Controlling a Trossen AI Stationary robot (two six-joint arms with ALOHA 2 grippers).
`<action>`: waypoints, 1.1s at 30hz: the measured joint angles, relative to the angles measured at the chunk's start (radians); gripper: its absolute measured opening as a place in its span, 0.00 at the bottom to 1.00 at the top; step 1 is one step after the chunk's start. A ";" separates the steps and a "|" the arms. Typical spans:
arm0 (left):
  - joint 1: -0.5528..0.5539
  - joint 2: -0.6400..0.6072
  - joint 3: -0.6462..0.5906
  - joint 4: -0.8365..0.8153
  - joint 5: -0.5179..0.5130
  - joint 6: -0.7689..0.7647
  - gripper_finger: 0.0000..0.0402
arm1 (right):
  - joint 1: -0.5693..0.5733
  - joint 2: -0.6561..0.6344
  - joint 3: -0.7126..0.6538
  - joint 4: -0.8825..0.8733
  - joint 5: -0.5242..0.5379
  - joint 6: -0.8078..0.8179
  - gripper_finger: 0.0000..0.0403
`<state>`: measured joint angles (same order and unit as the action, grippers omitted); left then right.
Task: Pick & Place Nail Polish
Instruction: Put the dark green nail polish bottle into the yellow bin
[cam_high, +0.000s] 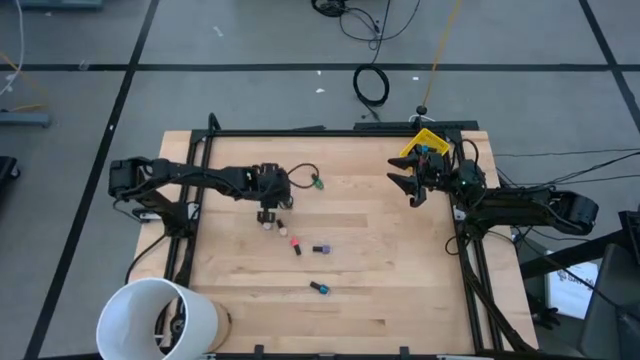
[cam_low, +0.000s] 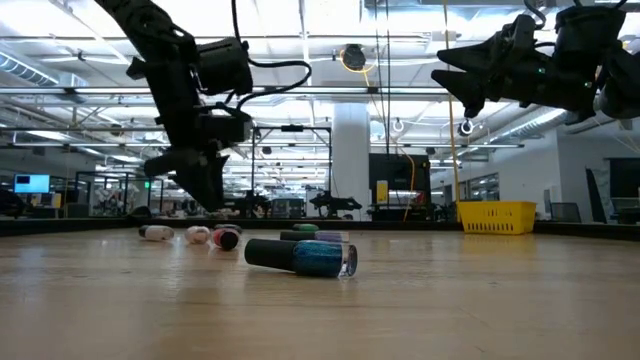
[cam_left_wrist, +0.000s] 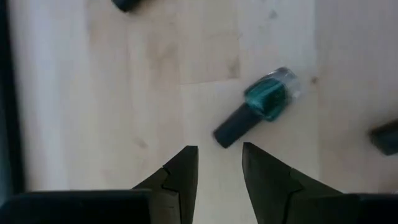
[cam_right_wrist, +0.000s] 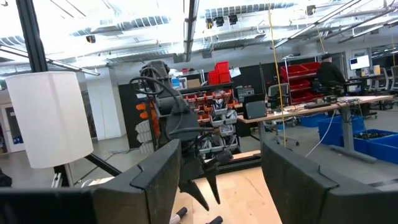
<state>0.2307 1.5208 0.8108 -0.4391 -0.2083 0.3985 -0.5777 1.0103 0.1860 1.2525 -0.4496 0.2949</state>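
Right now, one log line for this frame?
left pincer: open, empty, above green bottle | right pincer: open, raised, idle | bottles on table: loose

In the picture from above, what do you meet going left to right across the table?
White bucket → left gripper → red bottle → purple bottle → right gripper → yellow bin.

You will find no legible text, label, brand or number in any view. The nail polish bottles show no readable print.
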 joint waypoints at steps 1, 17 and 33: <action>0.011 0.000 0.000 0.005 0.027 0.002 0.31 | 0.000 0.000 0.000 -0.001 0.000 0.000 0.52; 0.080 0.104 0.000 0.058 0.137 0.279 0.31 | 0.000 0.000 0.000 -0.010 -0.001 -0.012 0.52; 0.112 0.166 0.002 0.100 0.274 0.159 0.27 | 0.000 0.000 0.000 -0.020 0.000 -0.023 0.52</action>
<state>0.3429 1.6867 0.8128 -0.3389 0.0657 0.5579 -0.5777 1.0104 0.1860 1.2324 -0.4500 0.2722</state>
